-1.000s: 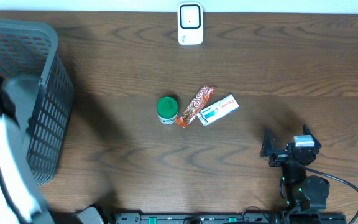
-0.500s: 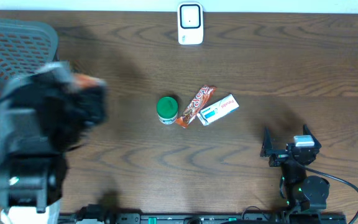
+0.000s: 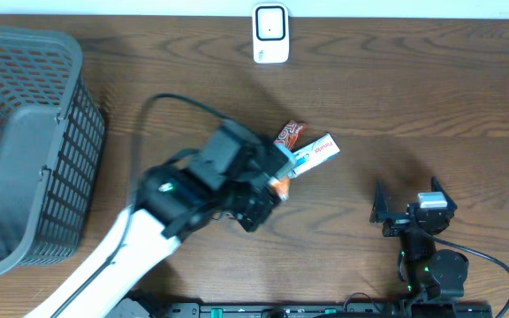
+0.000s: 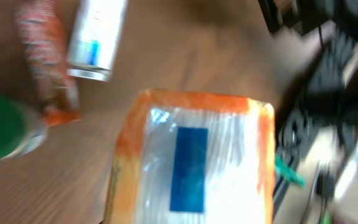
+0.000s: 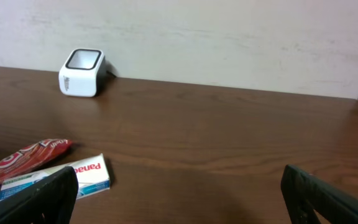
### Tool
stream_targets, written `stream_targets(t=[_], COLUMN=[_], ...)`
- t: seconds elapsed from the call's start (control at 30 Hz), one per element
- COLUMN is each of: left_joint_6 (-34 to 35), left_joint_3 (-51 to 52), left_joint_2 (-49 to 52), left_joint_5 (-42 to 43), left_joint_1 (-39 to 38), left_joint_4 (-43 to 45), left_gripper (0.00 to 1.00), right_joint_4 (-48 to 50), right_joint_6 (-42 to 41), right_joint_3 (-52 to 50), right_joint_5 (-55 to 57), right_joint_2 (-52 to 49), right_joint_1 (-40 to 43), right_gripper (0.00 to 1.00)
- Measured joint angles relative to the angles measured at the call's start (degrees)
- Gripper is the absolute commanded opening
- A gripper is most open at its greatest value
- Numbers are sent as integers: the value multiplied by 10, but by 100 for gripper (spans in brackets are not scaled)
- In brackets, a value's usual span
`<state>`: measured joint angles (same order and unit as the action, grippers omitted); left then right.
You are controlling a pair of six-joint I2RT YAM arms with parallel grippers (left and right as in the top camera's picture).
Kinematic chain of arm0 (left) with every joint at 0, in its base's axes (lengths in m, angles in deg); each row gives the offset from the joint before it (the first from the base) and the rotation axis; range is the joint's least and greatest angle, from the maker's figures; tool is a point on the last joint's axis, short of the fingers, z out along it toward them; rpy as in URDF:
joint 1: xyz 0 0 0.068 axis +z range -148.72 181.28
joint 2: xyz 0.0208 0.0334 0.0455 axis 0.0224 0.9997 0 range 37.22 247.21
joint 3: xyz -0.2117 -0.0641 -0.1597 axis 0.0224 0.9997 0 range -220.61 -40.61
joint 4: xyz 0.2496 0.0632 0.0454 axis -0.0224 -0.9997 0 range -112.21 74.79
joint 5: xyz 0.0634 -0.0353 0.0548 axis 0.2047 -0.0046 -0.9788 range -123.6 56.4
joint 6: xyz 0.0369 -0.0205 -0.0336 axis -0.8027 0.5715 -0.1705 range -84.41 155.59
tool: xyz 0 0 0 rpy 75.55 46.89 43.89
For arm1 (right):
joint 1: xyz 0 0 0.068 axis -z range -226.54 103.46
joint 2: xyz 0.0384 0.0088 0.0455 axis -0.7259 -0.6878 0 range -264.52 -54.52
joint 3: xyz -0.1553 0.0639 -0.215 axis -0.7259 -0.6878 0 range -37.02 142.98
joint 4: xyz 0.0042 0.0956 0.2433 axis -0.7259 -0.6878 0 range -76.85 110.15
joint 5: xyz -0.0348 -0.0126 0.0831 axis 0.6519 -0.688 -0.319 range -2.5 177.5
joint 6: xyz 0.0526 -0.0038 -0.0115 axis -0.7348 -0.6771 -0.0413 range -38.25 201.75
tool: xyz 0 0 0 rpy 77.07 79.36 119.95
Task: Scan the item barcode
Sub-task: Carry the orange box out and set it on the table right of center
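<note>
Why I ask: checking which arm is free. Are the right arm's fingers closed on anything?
No: the right wrist view shows the right fingers spread wide apart, with nothing gripped between them above the table.

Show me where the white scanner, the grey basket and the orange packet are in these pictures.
white scanner [image 3: 270, 34], overhead view, on its top face.
grey basket [image 3: 78, 159], overhead view, on its right mesh wall.
orange packet [image 4: 191, 158], left wrist view, on its blue label.

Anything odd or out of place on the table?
Nothing spilled or damaged. The red wrapper and white box lie askew, side by side, mid-table. The left pincer holds an orange packet; that wrist view is blurred.
</note>
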<state>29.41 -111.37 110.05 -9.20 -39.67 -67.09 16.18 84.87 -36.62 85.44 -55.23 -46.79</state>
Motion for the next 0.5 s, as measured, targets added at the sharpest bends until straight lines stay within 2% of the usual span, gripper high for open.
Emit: stream_targets(t=[0.13,0.3,0.5], left_joint_6=[-67,-104,-172], left_joint_3=[0,0,0], left_joint_2=[57,126,194], left_joint_5=[43,82,189], left_joint_1=[-18,-19,-19], left_joint_4=[-2,-2,-1], left_gripper=[15,14,14], right_joint_4=[0,0,0], right_joint_6=[0,0,0], right_joint_3=[0,0,0], right_joint_5=[0,0,0], right_joint_2=[0,0,0], right_joint_1=[0,0,0], right_gripper=[99,99,99])
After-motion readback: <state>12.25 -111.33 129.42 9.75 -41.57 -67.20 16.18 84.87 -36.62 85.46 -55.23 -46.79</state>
